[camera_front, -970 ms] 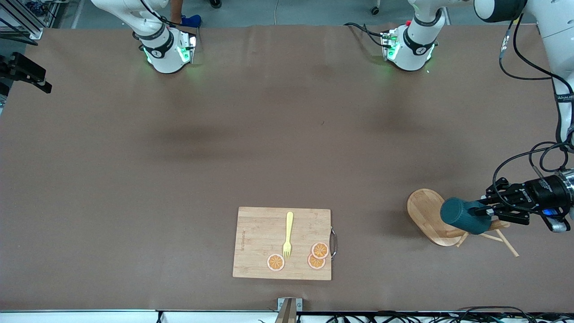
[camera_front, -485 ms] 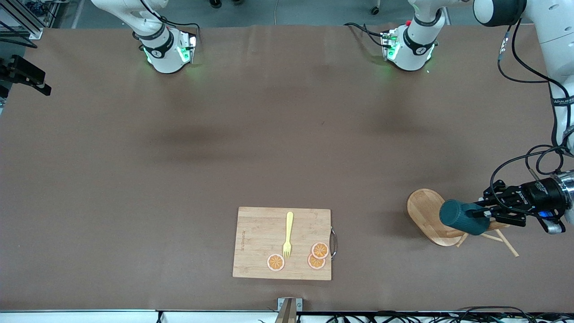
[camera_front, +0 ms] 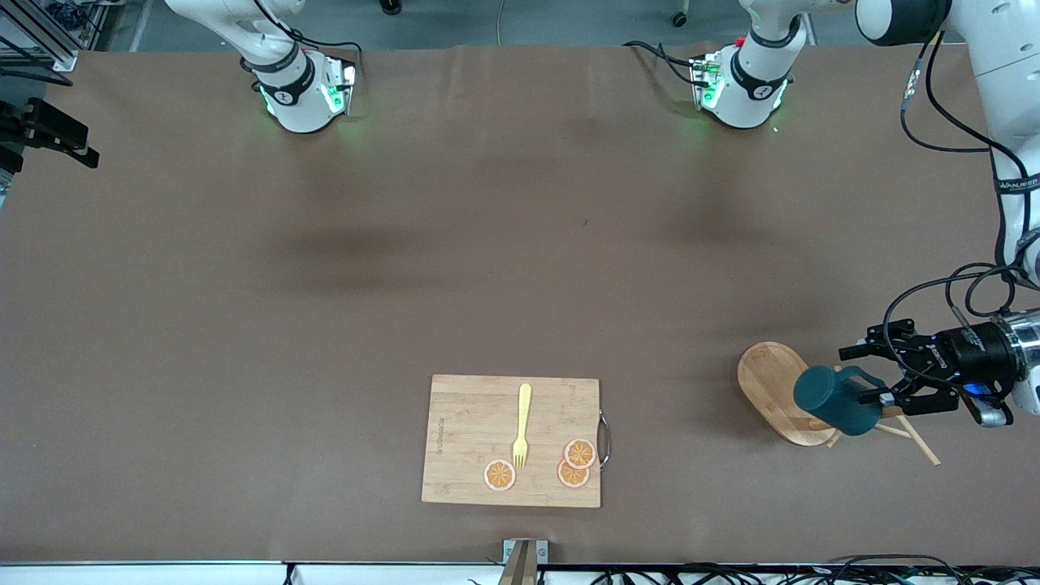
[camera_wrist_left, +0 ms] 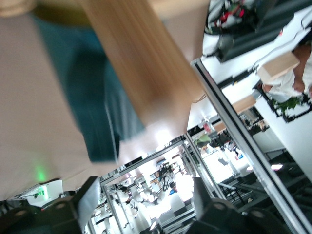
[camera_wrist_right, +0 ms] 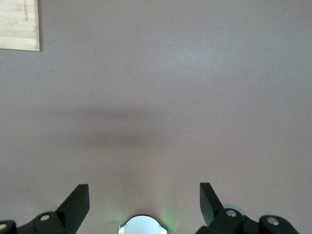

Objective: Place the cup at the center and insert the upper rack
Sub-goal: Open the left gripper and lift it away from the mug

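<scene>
Here — left gripper (camera_front: 868,375) spread wide around the cup (camera_front: 833,400) handle, not pinching, near the left arm's table edge. Cup on its side on the upright upper rack (camera_front: 780,398), long axis toward center. Right gripper (camera_wrist_right: 144,210) waiting, spread — well apart.

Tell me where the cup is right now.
In the front view the cup sits over the upper rack at the left arm's end of the table, just off the open left gripper.

Left gripper (camera_front: 861,376) raised and tilted, fingers spread, right gripper (camera_wrist_right: 144,202) waiting, fingers apart
</scene>
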### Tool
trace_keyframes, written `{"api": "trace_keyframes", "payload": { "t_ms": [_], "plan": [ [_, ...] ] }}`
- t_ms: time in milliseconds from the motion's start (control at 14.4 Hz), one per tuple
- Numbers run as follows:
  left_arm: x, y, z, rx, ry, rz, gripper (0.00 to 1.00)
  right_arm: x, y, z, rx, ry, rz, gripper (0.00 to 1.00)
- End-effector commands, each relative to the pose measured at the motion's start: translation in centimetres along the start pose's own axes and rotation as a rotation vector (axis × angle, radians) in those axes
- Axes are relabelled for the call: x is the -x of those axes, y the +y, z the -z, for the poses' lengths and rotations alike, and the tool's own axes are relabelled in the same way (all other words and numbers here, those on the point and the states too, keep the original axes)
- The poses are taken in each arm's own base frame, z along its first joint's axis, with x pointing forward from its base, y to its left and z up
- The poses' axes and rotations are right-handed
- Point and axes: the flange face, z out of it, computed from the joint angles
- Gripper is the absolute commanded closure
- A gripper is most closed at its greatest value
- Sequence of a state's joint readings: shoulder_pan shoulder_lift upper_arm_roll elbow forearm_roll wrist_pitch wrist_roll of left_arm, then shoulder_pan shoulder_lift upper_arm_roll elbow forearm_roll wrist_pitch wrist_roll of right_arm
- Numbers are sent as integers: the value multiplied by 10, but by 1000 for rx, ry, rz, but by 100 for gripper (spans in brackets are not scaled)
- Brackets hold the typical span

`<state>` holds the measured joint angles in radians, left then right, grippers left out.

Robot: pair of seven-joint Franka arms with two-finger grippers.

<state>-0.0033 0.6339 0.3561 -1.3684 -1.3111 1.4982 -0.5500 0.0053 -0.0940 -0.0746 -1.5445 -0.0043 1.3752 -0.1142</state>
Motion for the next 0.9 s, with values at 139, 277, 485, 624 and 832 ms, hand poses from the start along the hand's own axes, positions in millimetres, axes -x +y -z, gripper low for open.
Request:
{"api": "trace_keyframes", "payload": {
  "t_ms": [139, 277, 485, 624, 832],
  "plan": [
    [108, 31, -12, -180, 68, -144, 0, 1, 5, -10, -40, -23, -7, 0],
    [168, 42, -30, -349, 178, -263, 0, 1, 5, -9, -43, -19, -5, 0],
    [232, 41, -50, -632, 384, -434, 0, 1, 4, -9, -43, -19, -2, 0],
    [275, 40, -56, -768, 494, -545, 0, 1, 1, -8, -37, -17, 5, 0],
    [315, 39, -53, -944, 597, -738, 0, 1, -1, -6, -17, -15, 15, 0]
  ]
}}
